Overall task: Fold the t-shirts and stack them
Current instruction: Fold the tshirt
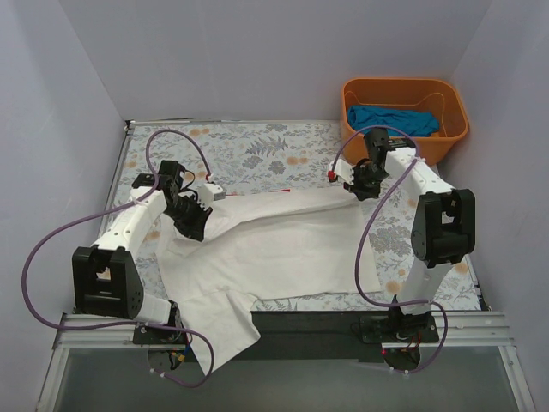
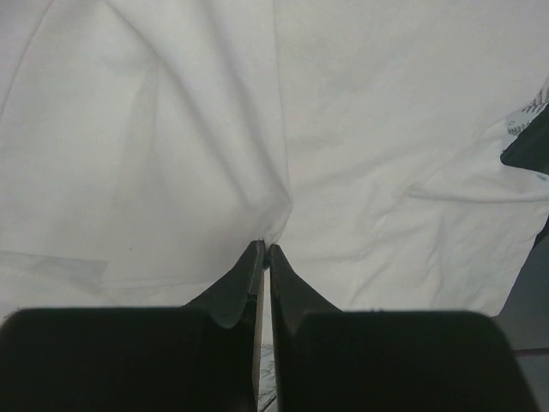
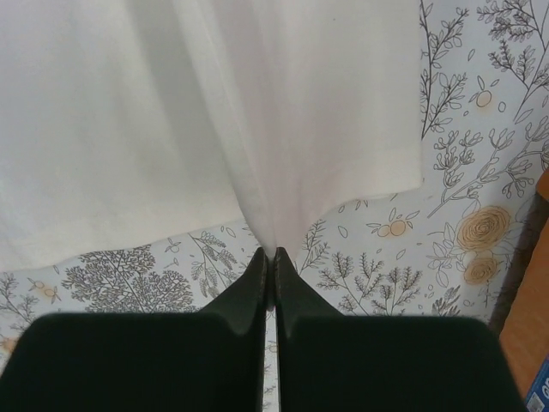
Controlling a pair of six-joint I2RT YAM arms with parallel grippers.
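1. White shirt (image 1: pixel 283 245). Spread over the middle of the table (image 1: pixel 257 154), from the left arm across to the right arm. Near-left part draped over the near edge, hanging down beside the left arm's base. A fold just near of the far edge drawn taut between the two grippers. Wrinkled, with long creases running toward each pinch point.

2. Teal shirt (image 1: pixel 393 120). Bunched inside the basket (image 1: pixel 446 142), at the far right corner. Well apart from the white shirt.

3. Left gripper (image 1: pixel 196 230). Held above the table, lifting the far-left part of the white shirt. Jaws closed tight, tips all but touching, with a fold of the white cloth nipped between them. Seen from the left wrist: creases converging on the tips, white cloth filling nearly the whole view.

4. Right gripper (image 1: pixel 364 190). At the far-right corner of the white shirt, just near of the basket. Jaws closed tight on the hem. Seen from the right wrist: a ridge of cloth rising from the tips, the hemmed edge to either side, flowered table surface beneath and to the right.

5. Table. Grey-white floral pattern with orange blooms. Bare along the far side and the right side.

6. Basket. Orange plastic, on the table's far-right corner.

7. Cables (image 1: pixel 51 249). Purple, looping from each arm's base up to its wrist.
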